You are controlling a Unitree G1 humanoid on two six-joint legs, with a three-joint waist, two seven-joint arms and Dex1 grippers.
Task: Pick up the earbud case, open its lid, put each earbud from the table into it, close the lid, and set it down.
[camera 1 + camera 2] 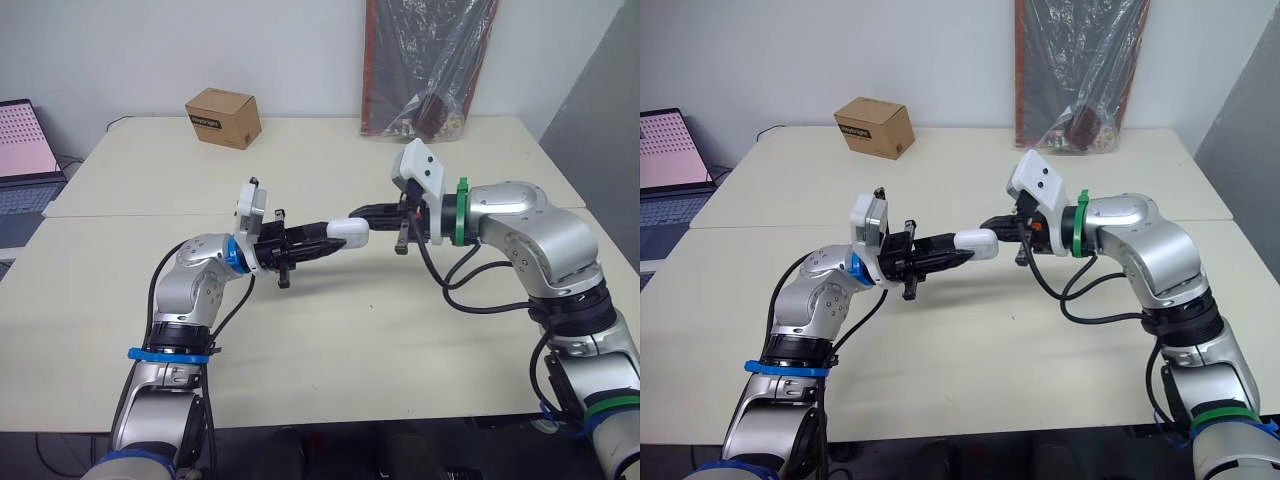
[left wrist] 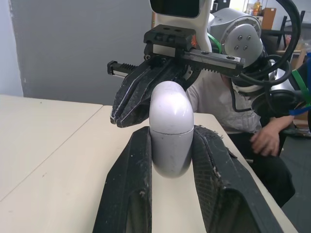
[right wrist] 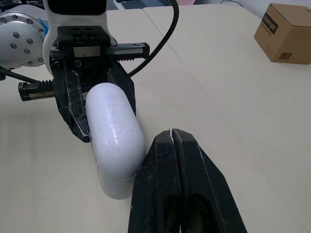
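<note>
Clamping the earbud case is the left gripper. Right gripper, fingers together, sits at its lid — pushing askew could dislodge it.

- earbud case: plain glossy white
- left tool, right tool: black
- desk: plain pale cream
- box: brown cardboard, dark label with white print
- laptop: pink screen, fine dot grid

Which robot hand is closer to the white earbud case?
Left. The left gripper clamps the earbud case between its fingers; the right gripper, fingers shut, sits just beside the case's far end.
</note>
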